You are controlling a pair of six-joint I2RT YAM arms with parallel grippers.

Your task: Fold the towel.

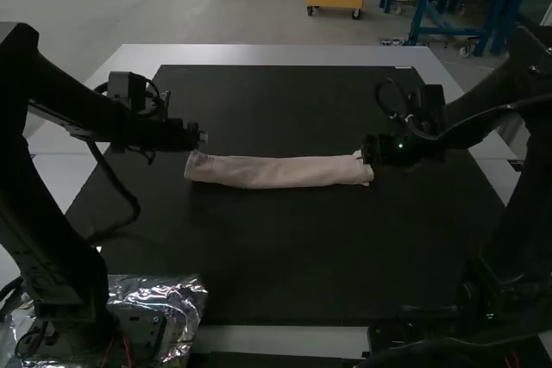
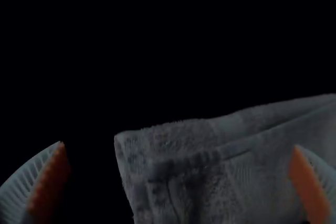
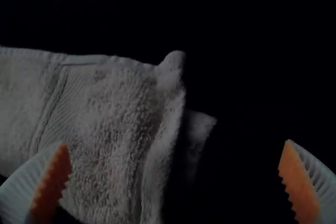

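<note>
A crinkled silver sheet (image 1: pixel 185 299) lies between seven and eight o'clock from the middle of the dark mat (image 1: pixel 276 256), under the base of my left arm. My left gripper (image 1: pixel 203 137) is at the towel's ten o'clock, its ribbed fingers spread wide, orange pads (image 2: pixel 51 182) apart and pinching nothing. The towel (image 1: pixel 276 172) lies near the mat's middle, folded into a long, narrow strip running from nine o'clock to three, layered edges showing at its nine o'clock end. At its three o'clock end a small flap juts from beneath the upper layer, as far as I can make out in the gloom. There my right gripper (image 1: pixel 366 152) is parted too, its fingers (image 3: pixel 299 182) gripping no cloth.
</note>
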